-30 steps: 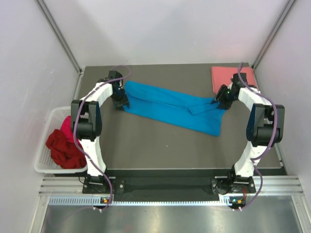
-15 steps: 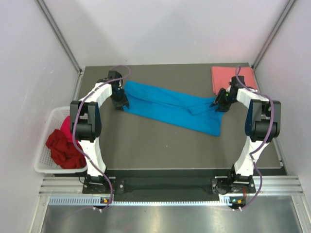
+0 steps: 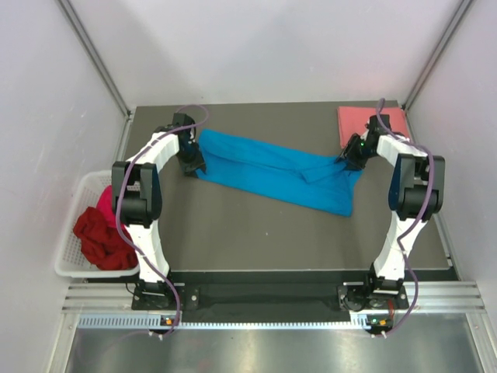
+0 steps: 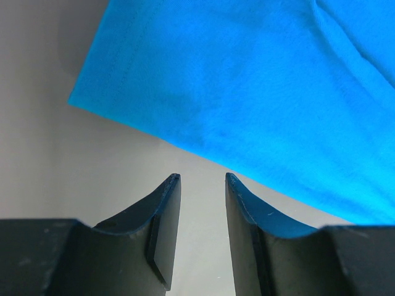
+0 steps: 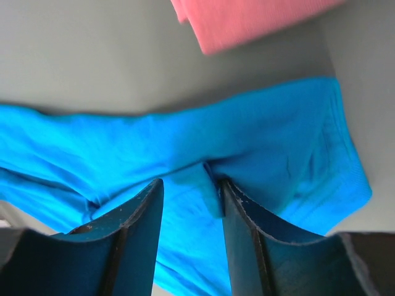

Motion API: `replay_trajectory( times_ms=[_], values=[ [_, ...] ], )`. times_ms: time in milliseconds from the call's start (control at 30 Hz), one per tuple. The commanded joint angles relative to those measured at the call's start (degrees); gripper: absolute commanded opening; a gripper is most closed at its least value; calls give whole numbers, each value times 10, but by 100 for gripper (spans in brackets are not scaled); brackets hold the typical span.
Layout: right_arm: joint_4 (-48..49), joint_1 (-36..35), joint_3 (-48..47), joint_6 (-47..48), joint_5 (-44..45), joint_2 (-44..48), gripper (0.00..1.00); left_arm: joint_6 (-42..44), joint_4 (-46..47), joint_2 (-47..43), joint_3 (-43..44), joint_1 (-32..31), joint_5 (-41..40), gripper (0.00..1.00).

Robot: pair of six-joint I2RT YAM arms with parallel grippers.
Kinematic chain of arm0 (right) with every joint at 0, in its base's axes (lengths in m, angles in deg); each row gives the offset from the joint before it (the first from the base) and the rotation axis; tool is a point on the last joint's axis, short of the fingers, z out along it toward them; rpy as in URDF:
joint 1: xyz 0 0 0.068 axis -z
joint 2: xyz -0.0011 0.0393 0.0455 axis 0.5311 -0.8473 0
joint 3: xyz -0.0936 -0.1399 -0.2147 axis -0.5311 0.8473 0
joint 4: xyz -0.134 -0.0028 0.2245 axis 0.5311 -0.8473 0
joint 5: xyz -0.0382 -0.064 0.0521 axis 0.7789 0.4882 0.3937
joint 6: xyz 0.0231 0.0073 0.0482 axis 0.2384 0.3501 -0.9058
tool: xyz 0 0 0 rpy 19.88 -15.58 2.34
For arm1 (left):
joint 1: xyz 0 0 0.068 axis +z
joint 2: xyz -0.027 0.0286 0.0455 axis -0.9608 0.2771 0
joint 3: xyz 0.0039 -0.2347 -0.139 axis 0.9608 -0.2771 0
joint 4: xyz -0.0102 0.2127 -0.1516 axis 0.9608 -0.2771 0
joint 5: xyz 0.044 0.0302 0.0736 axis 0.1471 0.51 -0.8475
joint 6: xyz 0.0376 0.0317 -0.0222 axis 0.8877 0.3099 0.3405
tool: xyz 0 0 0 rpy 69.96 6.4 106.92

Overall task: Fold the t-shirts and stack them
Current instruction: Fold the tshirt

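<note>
Right gripper (image 3: 351,155) has come down a little since a second ago, with its jaws a bit narrower. The right end of the blue shirt (image 3: 272,175) has spread slightly toward the right edge with it. Left gripper (image 3: 194,165) hasn't moved.

Blue shirt: lies flat-ish on the table (image 3: 256,233) as a long band, running from upper left of centre down to the right, and creased near its right end.

Right gripper: sits over that creased right end. In the wrist view the fingers stand partly apart astride the cloth, with a raised fold between them. Can't tell whether they actually pinch it.

Left gripper: at the shirt's left end, low over the table. In the wrist view the jaws show a narrow gap with bare table between them and nothing held. The shirt's hem is just past the tips.

Pink shirt: folded, in the table's upper right corner, just beyond the right gripper and apart from the blue one.

Red shirt (image 3: 101,237) and magenta shirt (image 3: 105,200): bunched together in the basket (image 3: 68,260) at the left edge, off the table.
</note>
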Motion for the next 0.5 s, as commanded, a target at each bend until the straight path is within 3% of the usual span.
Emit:
replay_trajectory(
  times_ms=[0, 467],
  values=[
    [10, 7, -34, -4, -7, -8, 42, 8, -8, -30, 6, 3, -7, 40],
    [17, 0, -59, -82, -74, -6, 43, 8, -11, -26, 11, 3, -1, 40]
  ],
)
